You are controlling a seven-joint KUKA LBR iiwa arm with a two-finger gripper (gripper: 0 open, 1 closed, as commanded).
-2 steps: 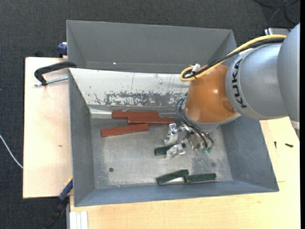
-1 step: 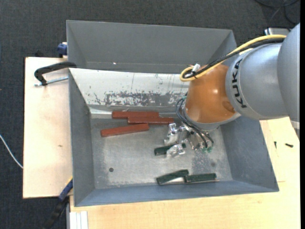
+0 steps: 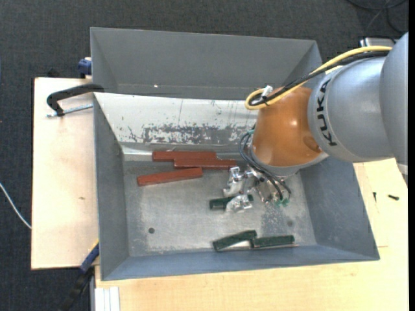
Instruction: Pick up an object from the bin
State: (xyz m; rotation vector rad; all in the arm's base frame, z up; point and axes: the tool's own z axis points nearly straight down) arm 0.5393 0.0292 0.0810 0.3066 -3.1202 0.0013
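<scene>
My gripper [image 3: 238, 190] is low in the bin, right of centre, under the orange wrist cover. A short dark green bar [image 3: 218, 204] lies on the floor at its lower left, its right end right against the gripper. Whether the gripper grips that bar I cannot tell. Three reddish-brown bars lie to the upper left: a long one [image 3: 183, 155] by the back wall, a shorter one [image 3: 189, 164] just below it, and a slanted one [image 3: 170, 177] further left.
Two dark green bars [image 3: 235, 241] [image 3: 274, 241] lie end to end along the front wall, below the gripper. The arm comes in over the bin's right wall. Bare floor spreads across the left and front-left of the bin.
</scene>
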